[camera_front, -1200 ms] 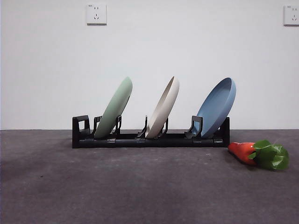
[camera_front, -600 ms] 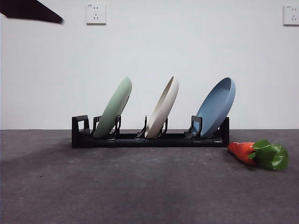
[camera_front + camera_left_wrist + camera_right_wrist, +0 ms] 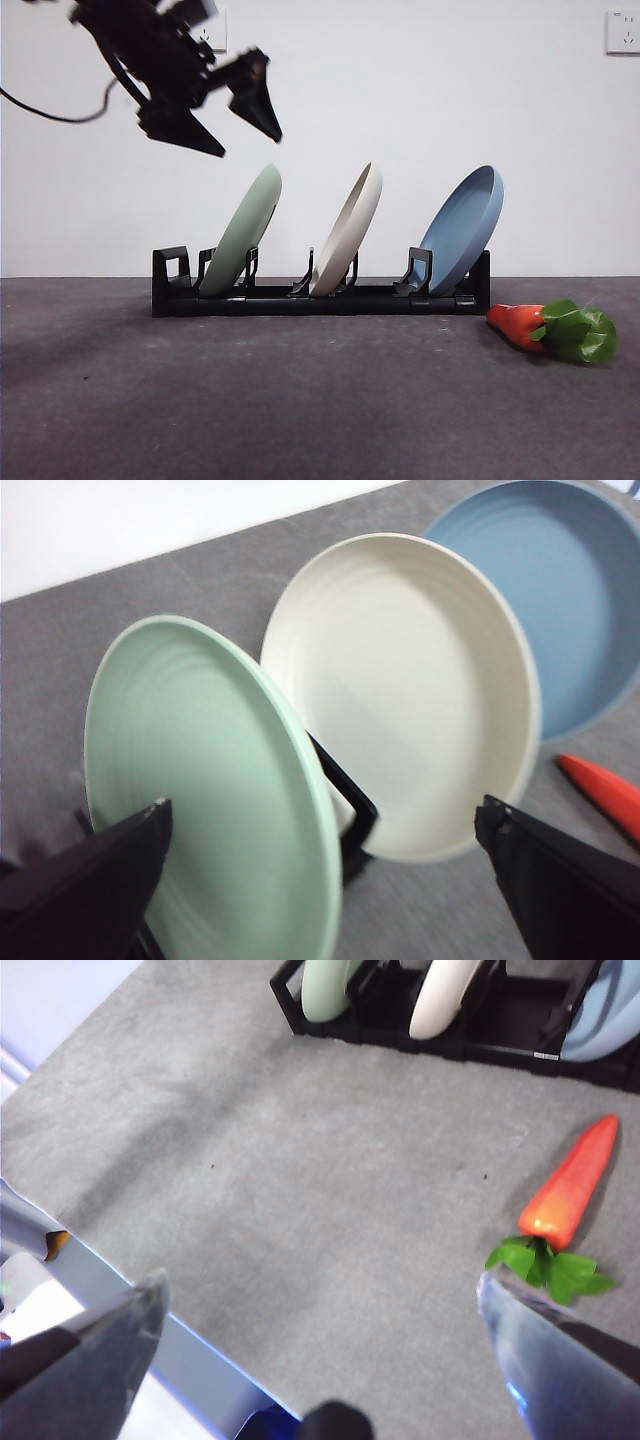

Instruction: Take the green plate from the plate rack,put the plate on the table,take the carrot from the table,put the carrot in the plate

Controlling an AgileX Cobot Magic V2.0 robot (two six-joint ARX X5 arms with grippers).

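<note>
Dark grey, faintly mottled, the table (image 3: 300,400) runs back to a plain white wall. On it the green plate (image 3: 243,232), pale sage, matte and round with a raised rim, stands on edge in the plate rack (image 3: 320,298) at the end slot farthest from the carrot, its top leaning toward the cream plate (image 3: 349,230) beside it, with the blue plate (image 3: 463,228) beyond that. My left gripper (image 3: 232,135) hangs in the air above the green plate's upper rim, apart from it, jaws spread wide and holding nothing. The carrot (image 3: 553,330), stubby glossy red-orange with bright green leaves, lies flat on the table just past the rack's blue-plate end, its tip toward the rack and its leaves away. My right gripper (image 3: 320,1305) waits high over the table, jaws wide and empty.
</note>
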